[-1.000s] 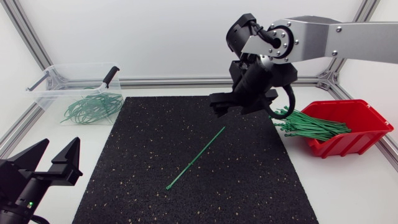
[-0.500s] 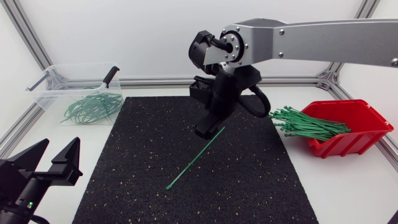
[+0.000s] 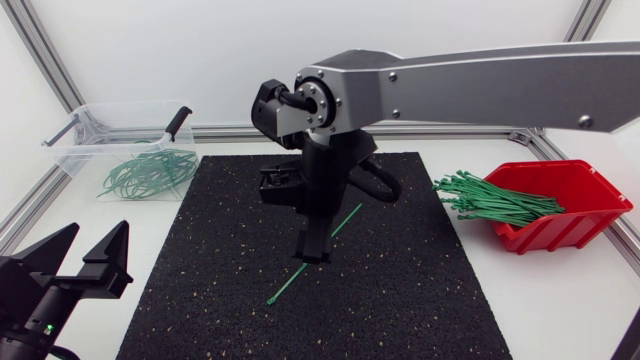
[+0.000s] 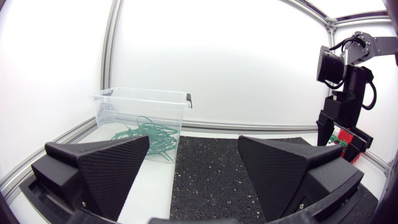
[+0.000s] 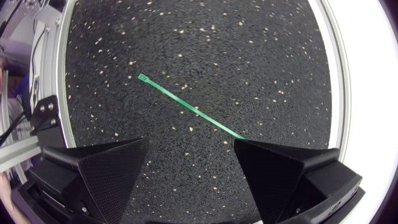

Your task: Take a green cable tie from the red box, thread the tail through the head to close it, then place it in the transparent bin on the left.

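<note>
A single green cable tie lies straight and unthreaded on the black mat. My right gripper hangs open just above its middle, pointing down. In the right wrist view the cable tie runs slantwise ahead of the open right gripper, with its tail end by one finger and nothing held. At the right stands the red box with a bundle of green ties spilling over its rim. The transparent bin at the far left holds closed tie loops. My left gripper rests open and empty at the near left.
A black handle sits on the bin's rim. Aluminium frame rails run along the table's back and sides. Looking across the table, the left wrist view has the bin ahead and my right arm beyond the mat.
My right arm has swung left from beside the red box and come down over the tie on the mat. The tie and the left arm have not moved.
</note>
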